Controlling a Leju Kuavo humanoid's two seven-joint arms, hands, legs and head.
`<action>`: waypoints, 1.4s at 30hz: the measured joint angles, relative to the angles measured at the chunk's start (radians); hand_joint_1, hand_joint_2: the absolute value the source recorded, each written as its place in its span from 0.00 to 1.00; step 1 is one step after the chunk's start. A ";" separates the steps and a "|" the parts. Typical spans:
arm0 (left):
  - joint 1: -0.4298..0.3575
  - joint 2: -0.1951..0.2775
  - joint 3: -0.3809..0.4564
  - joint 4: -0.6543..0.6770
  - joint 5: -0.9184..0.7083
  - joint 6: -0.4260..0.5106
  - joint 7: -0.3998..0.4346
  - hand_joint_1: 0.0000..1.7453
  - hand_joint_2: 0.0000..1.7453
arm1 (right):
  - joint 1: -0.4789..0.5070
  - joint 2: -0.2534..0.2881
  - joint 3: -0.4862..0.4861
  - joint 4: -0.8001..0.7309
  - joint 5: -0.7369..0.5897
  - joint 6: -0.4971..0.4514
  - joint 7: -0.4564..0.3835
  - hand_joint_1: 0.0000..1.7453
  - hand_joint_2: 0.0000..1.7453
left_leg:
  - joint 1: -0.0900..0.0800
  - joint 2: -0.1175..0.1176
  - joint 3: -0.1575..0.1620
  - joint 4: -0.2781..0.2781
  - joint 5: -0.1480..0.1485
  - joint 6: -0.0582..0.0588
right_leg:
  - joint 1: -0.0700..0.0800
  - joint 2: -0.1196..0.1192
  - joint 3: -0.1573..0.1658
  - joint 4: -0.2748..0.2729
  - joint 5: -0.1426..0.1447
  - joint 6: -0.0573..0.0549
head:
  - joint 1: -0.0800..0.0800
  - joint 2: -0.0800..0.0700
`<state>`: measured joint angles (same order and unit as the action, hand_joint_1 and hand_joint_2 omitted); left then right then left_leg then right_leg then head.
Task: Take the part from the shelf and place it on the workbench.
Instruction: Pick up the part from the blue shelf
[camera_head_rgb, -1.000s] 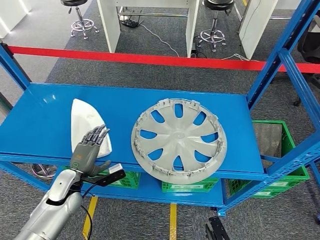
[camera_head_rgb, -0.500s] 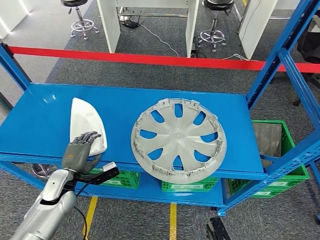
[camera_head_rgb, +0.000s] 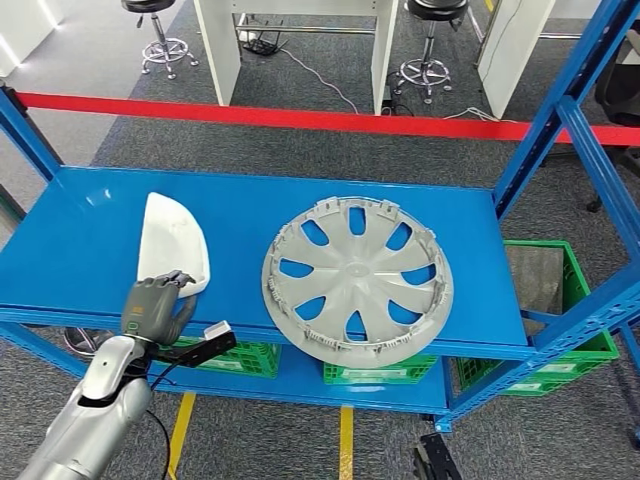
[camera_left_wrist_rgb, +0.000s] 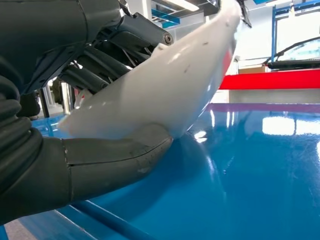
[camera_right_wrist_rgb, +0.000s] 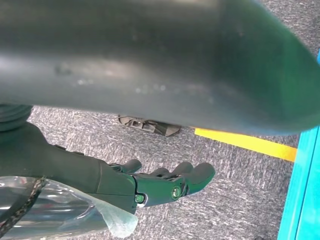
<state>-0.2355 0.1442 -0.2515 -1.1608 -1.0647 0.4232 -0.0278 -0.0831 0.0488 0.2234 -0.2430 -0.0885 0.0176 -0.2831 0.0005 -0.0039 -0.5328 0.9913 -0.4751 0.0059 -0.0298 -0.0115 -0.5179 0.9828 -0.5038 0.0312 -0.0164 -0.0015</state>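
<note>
The left hand (camera_head_rgb: 155, 308) grasps the near edge of a glossy white curved shell-like part (camera_head_rgb: 172, 243), tilted up off the blue shelf (camera_head_rgb: 83, 235). The right hand (camera_right_wrist_rgb: 162, 185) hangs released, fingers apart, over grey carpet (camera_right_wrist_rgb: 234, 185).

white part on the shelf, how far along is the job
Done: the left hand grips the white part, thumb beneath and fingers over its near edge. In hand: the part looks tilted up off the blue shelf in the left wrist view. Left: carry it to the workbench; the right hand hangs idle.
</note>
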 joint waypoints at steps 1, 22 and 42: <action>0.000 0.000 0.000 0.000 0.000 0.000 0.000 1.00 1.00 | 0.000 0.000 0.000 0.000 0.000 0.000 0.000 0.00 0.00 | 0.000 0.000 0.000 0.000 0.000 0.000 | 0.000 0.000 0.000 0.000 0.000 0.000 | 0.000 0.000; 0.000 0.000 0.001 0.000 -0.001 -0.006 0.000 1.00 1.00 | 0.000 0.000 -0.001 0.000 0.000 0.000 0.000 0.00 0.00 | 0.000 0.000 0.000 0.000 0.000 0.000 | 0.000 0.000 0.000 0.000 0.000 0.000 | 0.000 0.000; 0.108 -0.215 0.210 -0.383 0.575 0.277 -0.663 1.00 1.00 | -0.002 0.026 -0.002 0.000 0.032 -0.029 -0.021 0.00 0.00 | -0.001 0.000 -0.003 0.000 0.000 0.000 | -0.001 0.000 -0.004 0.000 0.000 0.000 | 0.000 0.000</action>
<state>-0.1277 -0.0704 -0.0417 -1.5435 -0.4892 0.7004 -0.6913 -0.0855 0.0752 0.2218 -0.2430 -0.0565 -0.0117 -0.3037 -0.0006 -0.0035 -0.5361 0.9915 -0.4753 0.0063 -0.0308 -0.0117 -0.5216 0.9832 -0.5038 0.0313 -0.0165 -0.0015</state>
